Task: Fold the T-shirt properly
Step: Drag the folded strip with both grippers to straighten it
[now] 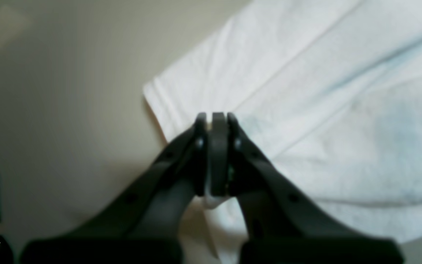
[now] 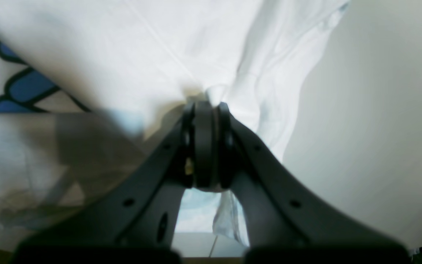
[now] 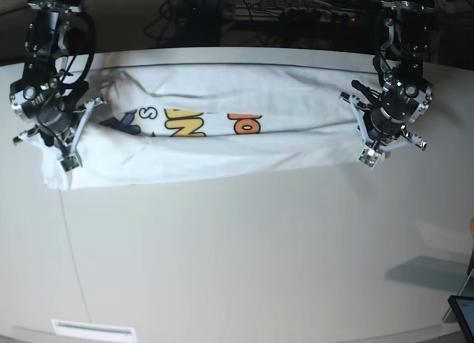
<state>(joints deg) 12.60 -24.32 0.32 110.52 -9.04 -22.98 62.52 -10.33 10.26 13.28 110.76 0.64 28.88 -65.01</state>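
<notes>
Across the far side of the tabletop (image 3: 237, 247) lies the T-shirt (image 3: 222, 147), folded into a long band, each end pinched in clenched jaws by the left gripper (image 3: 368, 156) and right gripper (image 3: 68, 164).

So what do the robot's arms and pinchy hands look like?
Both arms are black metal with cables looping along them. The left gripper and right gripper each have dark grey, smooth plastic fingers that curve inward like tongs, with little round screw holes. In the base view, pale grey bracket pieces and tiny green lights show near the wrists.
</notes>
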